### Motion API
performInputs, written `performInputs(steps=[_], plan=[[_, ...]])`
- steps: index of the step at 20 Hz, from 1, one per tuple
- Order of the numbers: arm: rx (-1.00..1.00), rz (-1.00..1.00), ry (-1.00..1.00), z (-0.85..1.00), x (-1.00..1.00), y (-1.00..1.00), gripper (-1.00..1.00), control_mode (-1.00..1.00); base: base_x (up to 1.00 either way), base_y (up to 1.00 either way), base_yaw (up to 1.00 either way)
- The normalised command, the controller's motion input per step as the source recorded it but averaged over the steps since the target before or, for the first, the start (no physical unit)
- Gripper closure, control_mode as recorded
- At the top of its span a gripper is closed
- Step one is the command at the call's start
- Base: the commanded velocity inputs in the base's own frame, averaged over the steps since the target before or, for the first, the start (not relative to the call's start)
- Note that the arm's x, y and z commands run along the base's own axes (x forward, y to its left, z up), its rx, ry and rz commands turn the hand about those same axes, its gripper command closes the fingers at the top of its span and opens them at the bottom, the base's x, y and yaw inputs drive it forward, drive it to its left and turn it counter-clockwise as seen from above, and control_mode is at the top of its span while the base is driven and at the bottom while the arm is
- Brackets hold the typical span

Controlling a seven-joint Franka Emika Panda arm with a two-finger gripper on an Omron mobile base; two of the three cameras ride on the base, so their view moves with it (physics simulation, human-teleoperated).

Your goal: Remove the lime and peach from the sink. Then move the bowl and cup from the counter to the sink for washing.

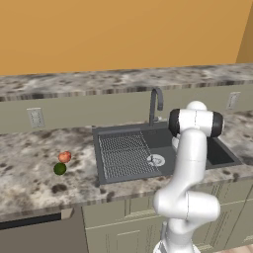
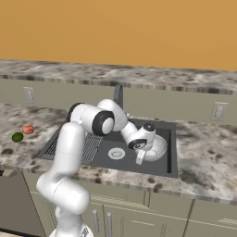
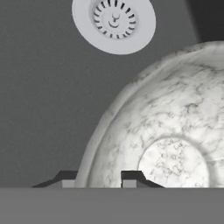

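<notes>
Nearest to the hand camera are the two dark fingertips [image 3: 131, 177] of the tool [image 3: 98, 179], and the rim of the bowl [image 3: 175, 131] stands between them, one tip outside the wall and one inside. The jaws are apart and they do not close on this rim, so the tool has no hold of the bowl. Its inside is silvery-white with grey veins and a paler round bottom. Beyond the bowl, the round silver drain [image 3: 113, 22] lies on the dark floor of the sink [image 3: 39, 96], near the bowl but apart from it. From the right base view the tool [image 2: 140, 156] reaches down into the sink [image 2: 171, 152], and the bowl [image 2: 157, 148] sits in the basin on the right side of the drain [image 2: 116, 153]. On the left base view the peach [image 1: 64, 157] and the lime [image 1: 60, 168] lie just beside each other on the worktop [image 1: 29, 163], well left of the sink [image 1: 101, 153]. Its ribbed drainer [image 1: 123, 155] is on the left part, and the curved faucet [image 1: 155, 104] rises behind it.
</notes>
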Motion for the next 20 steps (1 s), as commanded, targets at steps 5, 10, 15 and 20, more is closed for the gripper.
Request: performInputs(steps=[5, 10, 15, 20], plan=[[0.0, 0.03, 0.0, -0.06, 0.14, 0.01, 1.0, -1.0, 0.0, 0.0, 0.0], [0.0, 0.02, 0.0, -0.06, 0.08, 0.0, 1.0, -1.0, 0.0, 0.0, 0.0], [0.0, 0.0, 0.0, -0.03, 0.02, 0.0, -1.0, -1.0, 0.0, 0.0, 0.0], [0.0, 0.0, 0.0, 0.05, 0.0, 0.0, -1.0, -1.0, 0.0, 0.0, 0.0]])
